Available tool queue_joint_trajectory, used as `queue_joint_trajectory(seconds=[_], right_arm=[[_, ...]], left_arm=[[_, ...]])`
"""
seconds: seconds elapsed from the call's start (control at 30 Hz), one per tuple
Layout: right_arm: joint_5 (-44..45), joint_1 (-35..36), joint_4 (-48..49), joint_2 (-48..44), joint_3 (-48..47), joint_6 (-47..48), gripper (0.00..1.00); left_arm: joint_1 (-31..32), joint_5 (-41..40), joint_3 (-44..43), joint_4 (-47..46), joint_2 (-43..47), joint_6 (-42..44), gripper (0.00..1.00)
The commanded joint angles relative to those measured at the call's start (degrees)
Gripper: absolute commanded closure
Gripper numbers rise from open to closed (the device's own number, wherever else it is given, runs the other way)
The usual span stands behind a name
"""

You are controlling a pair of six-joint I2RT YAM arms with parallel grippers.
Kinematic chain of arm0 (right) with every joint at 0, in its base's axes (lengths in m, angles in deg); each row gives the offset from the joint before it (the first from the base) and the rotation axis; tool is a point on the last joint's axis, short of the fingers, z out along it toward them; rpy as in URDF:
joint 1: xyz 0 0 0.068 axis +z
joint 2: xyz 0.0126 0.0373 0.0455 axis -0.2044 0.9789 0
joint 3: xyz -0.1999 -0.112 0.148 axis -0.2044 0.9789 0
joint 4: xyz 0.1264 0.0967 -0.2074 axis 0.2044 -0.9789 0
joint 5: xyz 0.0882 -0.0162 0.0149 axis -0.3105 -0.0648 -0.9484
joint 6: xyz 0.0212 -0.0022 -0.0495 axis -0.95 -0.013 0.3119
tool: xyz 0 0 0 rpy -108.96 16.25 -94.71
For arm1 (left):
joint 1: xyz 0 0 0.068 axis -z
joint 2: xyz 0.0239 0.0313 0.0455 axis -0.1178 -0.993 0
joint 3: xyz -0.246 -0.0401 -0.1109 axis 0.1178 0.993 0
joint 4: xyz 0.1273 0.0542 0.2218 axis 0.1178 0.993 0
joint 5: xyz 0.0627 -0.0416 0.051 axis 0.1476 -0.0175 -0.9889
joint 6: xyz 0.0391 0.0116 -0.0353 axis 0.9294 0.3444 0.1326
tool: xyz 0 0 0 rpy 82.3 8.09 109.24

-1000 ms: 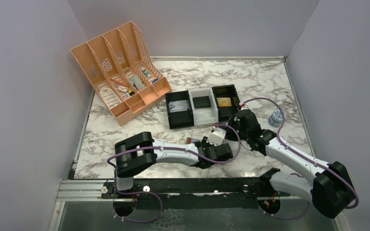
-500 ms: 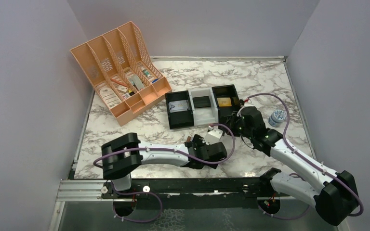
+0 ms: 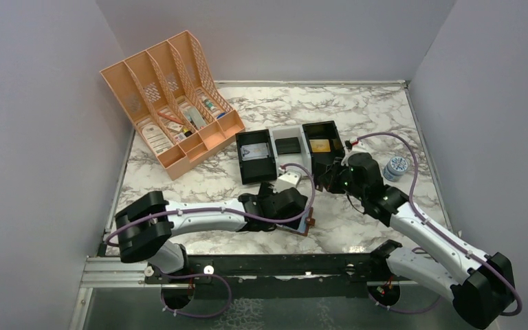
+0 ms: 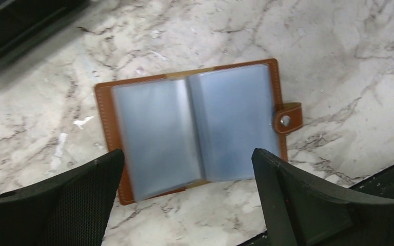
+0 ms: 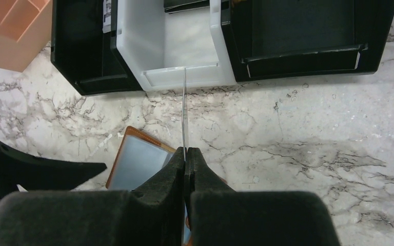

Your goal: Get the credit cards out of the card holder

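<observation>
The card holder (image 4: 192, 128) lies spread open on the marble, brown leather with pale blue-grey pockets and a snap tab (image 4: 287, 119) at its right edge. My left gripper (image 4: 187, 154) hovers just short of its near edge, open, with nothing between the fingers (image 4: 56, 205). My right gripper (image 5: 185, 151) is shut on a thin credit card (image 5: 184, 107), seen edge-on and pointing at the white tray (image 5: 184, 77). Below it the card holder (image 5: 136, 161) shows partly. In the top view only part of the card holder (image 3: 308, 225) peeks out beside the left gripper (image 3: 292, 206).
A row of black and white trays (image 3: 268, 172) stands behind the grippers, with flat items inside. An orange file organiser (image 3: 172, 103) sits at the back left. A small blue-lidded jar (image 3: 395, 167) stands right of the right arm. The table's front rail runs close below the card holder.
My left gripper has opened wide and drawn back to the left, letting go of the card holder. The right gripper, still shut on the card, has shifted slightly toward the trays.
</observation>
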Motion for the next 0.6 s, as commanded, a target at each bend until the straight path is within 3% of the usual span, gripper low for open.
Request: queue_joint_trajectory(seconds=[0.0,0.27,0.57], right_arm=[[1.98,-0.19,2.32,-1.45,-1.33,2.21,0.99],[0.35,-0.15,6.51,-0.59,-2.25,5.66,0.99],[-4.01,-0.15,11.88,2.07,-2.38,10.62,0.99]], left_arm=[[-4.09,2.92,2.28,-1.91,6.49,3.08,0.01],[-14.88,5.96,6.24,0.92,16.25,6.03,0.01],[-29.07,8.63,3.65,10.88,20.16,9.93,0.01]])
